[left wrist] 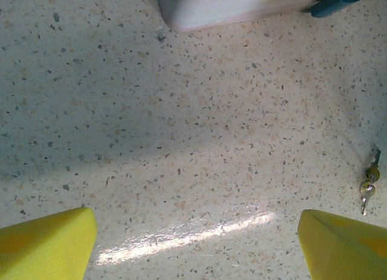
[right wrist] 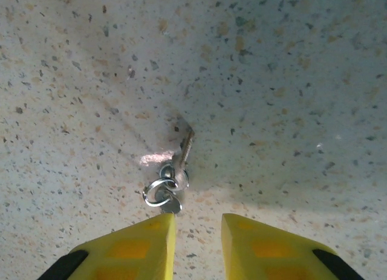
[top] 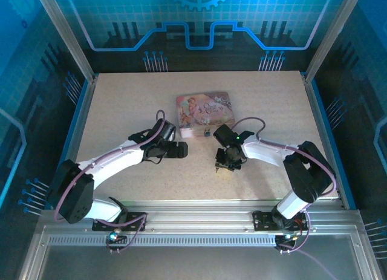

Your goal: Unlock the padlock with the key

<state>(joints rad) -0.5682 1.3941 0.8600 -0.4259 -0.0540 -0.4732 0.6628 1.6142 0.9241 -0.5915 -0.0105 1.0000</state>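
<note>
The key point(right wrist: 183, 148), thin and dark, lies flat on the speckled table with a small ring and a second key below it. It sits just ahead of the left fingertip of my right gripper point(right wrist: 198, 222), which is open by a narrow gap with nothing between its fingers. From above, the right gripper point(top: 227, 166) points down at the table. The key point(left wrist: 367, 182) also lies off the right fingertip of my left gripper point(left wrist: 196, 216), which is wide open and empty. The padlock point(top: 207, 133) is a tiny dark piece at the pink box's front edge, and the padlock point(left wrist: 335, 2) looks bluish and cut off.
The pink floral box point(top: 204, 113) lies flat at the table's middle, its pale corner point(left wrist: 242, 5) just ahead of the left gripper point(top: 180, 149). Raised blue rails point(top: 326, 132) line the table's sides. Bare table point(top: 121, 104) stretches left and behind the box.
</note>
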